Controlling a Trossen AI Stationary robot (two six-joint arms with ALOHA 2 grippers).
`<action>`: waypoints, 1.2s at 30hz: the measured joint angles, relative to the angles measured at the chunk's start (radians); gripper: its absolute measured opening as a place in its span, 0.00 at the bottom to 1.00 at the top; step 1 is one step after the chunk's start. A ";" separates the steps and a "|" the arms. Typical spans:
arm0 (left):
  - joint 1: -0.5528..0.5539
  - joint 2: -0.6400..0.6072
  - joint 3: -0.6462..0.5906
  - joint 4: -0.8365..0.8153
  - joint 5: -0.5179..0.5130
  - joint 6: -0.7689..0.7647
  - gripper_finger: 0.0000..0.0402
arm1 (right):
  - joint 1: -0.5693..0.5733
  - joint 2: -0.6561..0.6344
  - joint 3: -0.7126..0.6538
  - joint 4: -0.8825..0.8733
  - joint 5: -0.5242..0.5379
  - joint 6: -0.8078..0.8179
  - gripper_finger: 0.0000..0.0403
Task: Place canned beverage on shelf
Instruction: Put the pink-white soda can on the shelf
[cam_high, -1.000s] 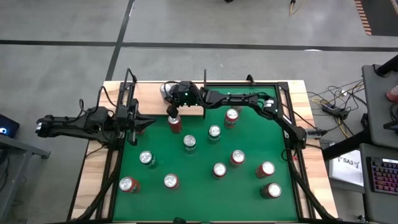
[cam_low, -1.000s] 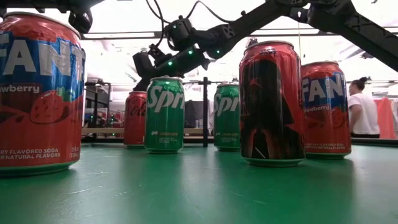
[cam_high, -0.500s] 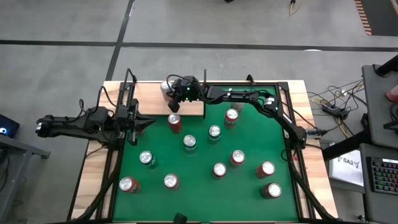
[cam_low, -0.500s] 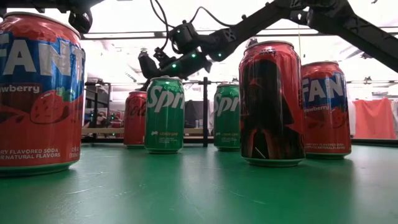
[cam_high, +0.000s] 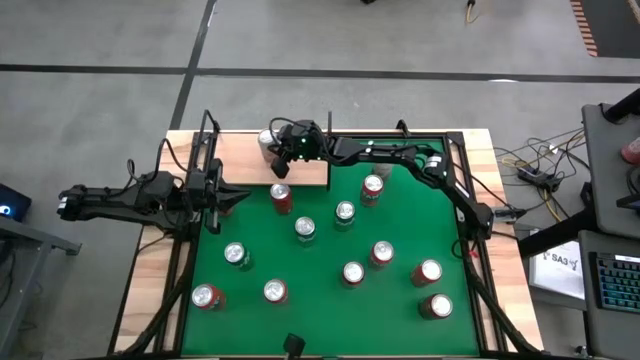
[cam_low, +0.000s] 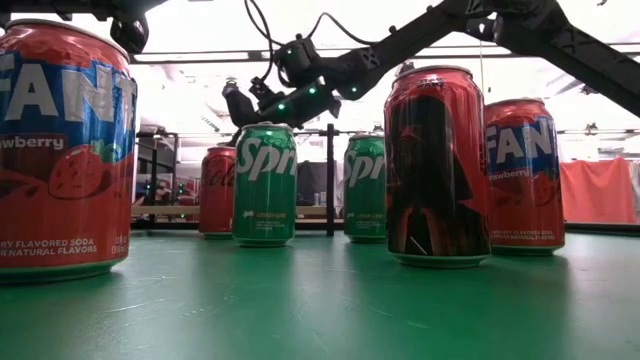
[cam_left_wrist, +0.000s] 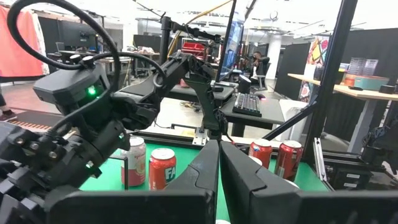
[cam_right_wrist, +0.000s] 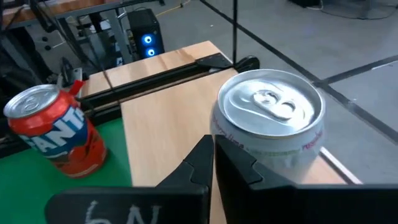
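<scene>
A white can with a silver top (cam_right_wrist: 270, 134) stands upright on the pale wood shelf (cam_right_wrist: 161, 99), at the table's far left (cam_high: 265, 140). My right gripper (cam_right_wrist: 211, 155) is shut, and its fingertips are close beside this can's side. It reaches over the shelf from the table's right (cam_high: 277, 143). A red Fanta can (cam_right_wrist: 53, 130) stands on the green felt by the shelf's near edge (cam_high: 281, 195). My left gripper (cam_left_wrist: 219, 155) waits shut at the table's left edge (cam_high: 232, 197). My right gripper has its shut fingertips right beside the white can's side wall (cam_right_wrist: 225, 149), near the top rim. It comes in roughly level from the table's right. I cannot tell whether they touch the can. The can stands upright on the shelf.
Several more cans stand on the green felt (cam_high: 400, 225), among them green Sprite cans (cam_low: 265, 185) and a dark red can (cam_low: 435, 165). A thin black upright rod (cam_high: 329, 125) rises at the shelf's near right corner. Black frame bars run along the table's sides.
My right gripper has shifted slightly toward the table's far edge. It still hangs over the shelf, next to the white can, and has stayed shut. The red can's top shows again.
</scene>
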 joint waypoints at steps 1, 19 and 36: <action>0.000 0.000 0.000 0.000 0.000 0.000 0.00 | -0.005 0.000 0.000 -0.001 0.001 0.001 0.02; 0.000 0.000 0.000 0.000 0.000 0.015 0.00 | -0.019 0.000 0.000 -0.022 0.002 -0.001 0.02; 0.000 0.018 0.000 0.007 -0.085 -0.033 0.00 | -0.017 -0.099 0.028 -0.328 0.001 -0.019 0.02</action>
